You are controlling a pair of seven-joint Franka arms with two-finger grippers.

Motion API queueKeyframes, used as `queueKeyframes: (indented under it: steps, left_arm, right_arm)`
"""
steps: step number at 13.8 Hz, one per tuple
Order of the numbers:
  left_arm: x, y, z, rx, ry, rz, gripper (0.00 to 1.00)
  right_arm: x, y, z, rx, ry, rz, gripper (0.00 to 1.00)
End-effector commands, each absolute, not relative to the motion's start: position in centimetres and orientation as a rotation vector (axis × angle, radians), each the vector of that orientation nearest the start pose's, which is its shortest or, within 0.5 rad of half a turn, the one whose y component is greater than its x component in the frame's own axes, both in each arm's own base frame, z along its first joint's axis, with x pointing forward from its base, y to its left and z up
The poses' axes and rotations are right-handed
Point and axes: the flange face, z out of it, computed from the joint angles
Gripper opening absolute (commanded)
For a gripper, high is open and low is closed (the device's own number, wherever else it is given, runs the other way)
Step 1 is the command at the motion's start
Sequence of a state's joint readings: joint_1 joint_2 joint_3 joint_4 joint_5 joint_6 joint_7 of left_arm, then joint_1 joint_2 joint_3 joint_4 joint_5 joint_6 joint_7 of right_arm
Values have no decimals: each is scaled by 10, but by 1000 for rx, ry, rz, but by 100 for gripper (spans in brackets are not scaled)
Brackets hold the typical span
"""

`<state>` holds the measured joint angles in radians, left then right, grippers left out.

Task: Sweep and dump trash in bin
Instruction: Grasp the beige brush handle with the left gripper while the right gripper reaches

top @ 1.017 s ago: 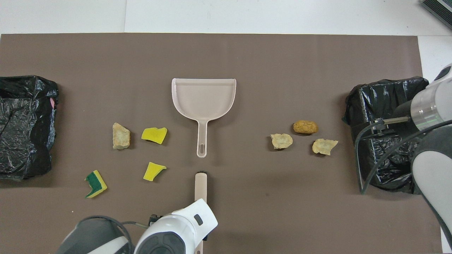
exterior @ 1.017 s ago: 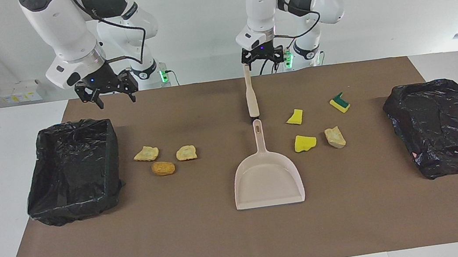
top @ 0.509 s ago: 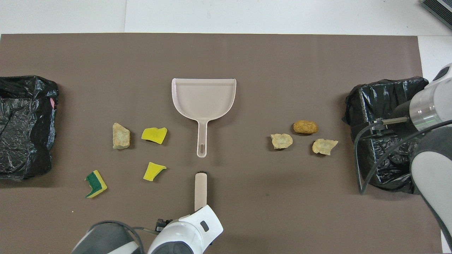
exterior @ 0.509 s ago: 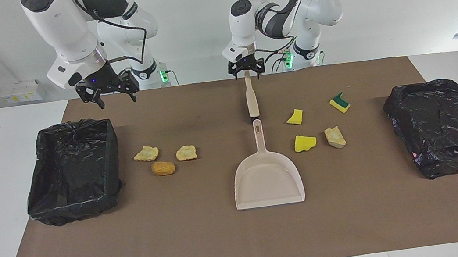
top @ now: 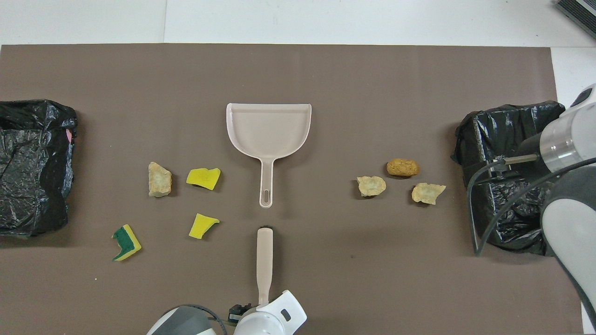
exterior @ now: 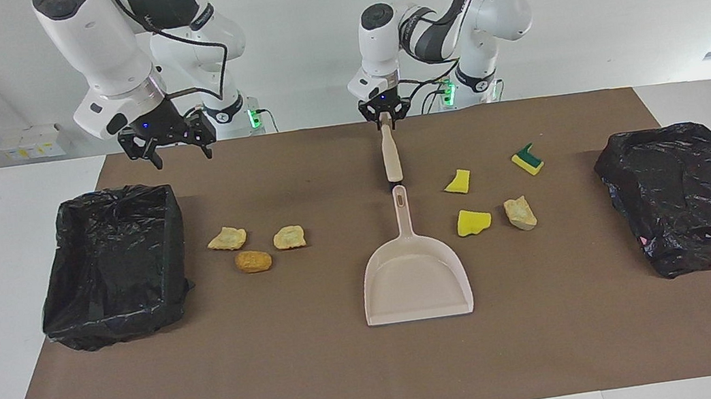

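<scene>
left pincer pinches the brush handle

the left gripper is pressed together on the thin end of the brush, at the edge of the brown mat nearest the robots. the brush lies flat on the mat, its length running away from that gripper, and its dark tip ends just short of the handle of the beige dustpan, which lies in line with it, pan mouth turned away from the robots.

the trash lies in two clusters, one to each side of that line. toward the left arm's end of the table, farther from the robots than the left gripper, sit four pieces: a yellow sponge chunk, a green-layered sponge chunk, a second yellow chunk and a tan bread-like piece just beside it. the closed-looking black bag lies past them at that end.

the right gripper hangs spread and holding nothing, over the mat by the corner of the open bin lined with black plastic. between that bin and the dustpan lie three more scraps: two pale bread-like pieces and a golden-brown piece. the right arm waits.
</scene>
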<state>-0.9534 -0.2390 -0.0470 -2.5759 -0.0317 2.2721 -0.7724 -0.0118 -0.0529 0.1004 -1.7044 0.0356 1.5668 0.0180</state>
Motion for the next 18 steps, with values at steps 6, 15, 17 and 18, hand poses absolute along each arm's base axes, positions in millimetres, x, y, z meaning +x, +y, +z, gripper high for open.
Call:
queueKeyframes:
  steps: [6,15,17,18]
  left_arm:
    - [289,-307,374,-2998,30,232,0]
    - [363,-204,366,-2934,-188,255,0]
    - [379,-176,366,-2903,-181,230,0]
    - [389,-156,371,-2910,-187,238,0]
  right_arm:
    - [527,52,590,-3094,-136,124,100]
    - [543,110,577,-3086,-116,61,100]
    - [558,148,556,-3079,-37,32,100]
    - [560,161,550,-3075,-2,32,100]
